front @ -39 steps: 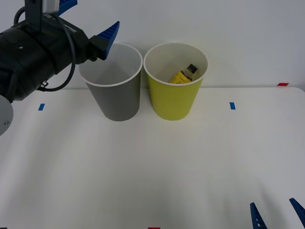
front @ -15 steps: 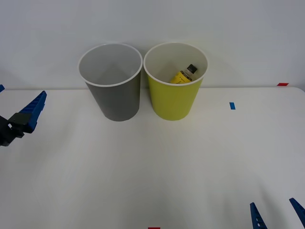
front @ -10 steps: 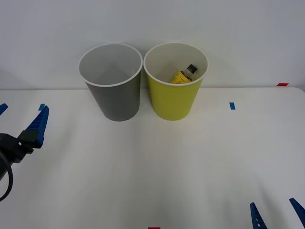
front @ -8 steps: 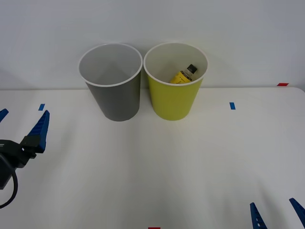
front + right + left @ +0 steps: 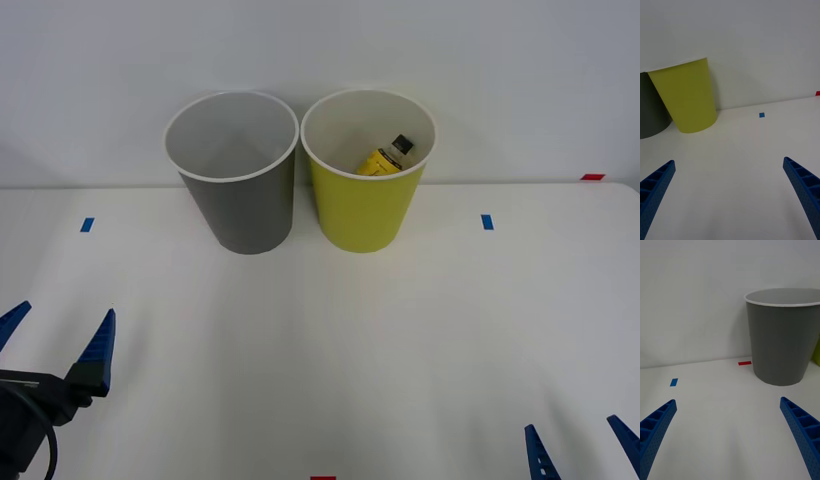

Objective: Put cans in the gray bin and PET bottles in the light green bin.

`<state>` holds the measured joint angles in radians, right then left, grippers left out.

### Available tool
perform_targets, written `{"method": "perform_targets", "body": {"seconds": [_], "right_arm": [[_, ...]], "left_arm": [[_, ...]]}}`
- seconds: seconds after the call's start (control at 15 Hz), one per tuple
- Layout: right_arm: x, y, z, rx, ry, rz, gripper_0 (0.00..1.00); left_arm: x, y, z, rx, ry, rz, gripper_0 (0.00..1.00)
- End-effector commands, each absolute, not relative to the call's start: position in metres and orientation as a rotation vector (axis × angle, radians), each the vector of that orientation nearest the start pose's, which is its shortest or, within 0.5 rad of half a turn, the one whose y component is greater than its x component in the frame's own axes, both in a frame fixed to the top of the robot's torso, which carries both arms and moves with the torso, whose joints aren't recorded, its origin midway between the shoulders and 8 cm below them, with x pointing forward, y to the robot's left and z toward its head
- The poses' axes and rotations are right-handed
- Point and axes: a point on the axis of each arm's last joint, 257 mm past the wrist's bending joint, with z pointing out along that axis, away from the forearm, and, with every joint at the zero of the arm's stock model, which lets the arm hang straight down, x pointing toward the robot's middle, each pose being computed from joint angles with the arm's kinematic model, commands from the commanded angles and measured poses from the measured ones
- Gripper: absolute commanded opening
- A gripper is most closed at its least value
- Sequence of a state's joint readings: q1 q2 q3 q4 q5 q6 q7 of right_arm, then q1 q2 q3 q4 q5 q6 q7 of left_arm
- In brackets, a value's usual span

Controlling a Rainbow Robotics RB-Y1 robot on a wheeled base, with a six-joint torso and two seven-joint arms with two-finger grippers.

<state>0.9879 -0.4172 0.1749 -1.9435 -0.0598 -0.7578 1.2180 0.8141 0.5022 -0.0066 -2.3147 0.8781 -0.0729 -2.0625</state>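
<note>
The PET bottle (light, smooth, probably slippery) leans inside the light green bin; grip its labelled body. Left claw and right claw are both spread, empty.

Gray bin: round, tapered, dark gray wall, white rim, pale inside; upright at the far side of the table, left of its twin; light green bin: same form, lime wall, upright, just beside it; PET bottle: yellow label, black cap, leaning inside the green bin.
</note>
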Motion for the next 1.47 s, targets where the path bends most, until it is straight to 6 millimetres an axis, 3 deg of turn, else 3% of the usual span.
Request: {"method": "perform_targets", "body": {"seconds": [0.07,0.4,0.53,0.8,1.2,1.47], "right_arm": [[0.227,-0.272,-0.234,0.018,1.478,0.244,1.0],[0.227,-0.272,-0.234,0.018,1.478,0.244,1.0],[0.227,-0.272,-0.234,0.018,1.478,0.244,1.0],[0.227,-0.272,-0.234,0.018,1.478,0.244,1.0],[0.227,-0.272,-0.234,0.018,1.478,0.244,1.0],[0.227,-0.272,-0.234,0.018,1.478,0.244,1.0]], "left_arm": [[0.318,0.315,-0.183,0.089,1.574,0.04,0.93],[0.275,0.318,-0.223,0.094,1.524,0.111,0.92],[0.257,0.312,-0.234,0.063,1.548,0.062,0.93],[0.219,0.319,-0.251,0.062,1.561,0.124,0.92],[0.193,0.314,-0.27,0.07,1.588,0.182,0.93],[0.192,0.311,-0.27,0.087,1.588,0.188,0.92]]}}
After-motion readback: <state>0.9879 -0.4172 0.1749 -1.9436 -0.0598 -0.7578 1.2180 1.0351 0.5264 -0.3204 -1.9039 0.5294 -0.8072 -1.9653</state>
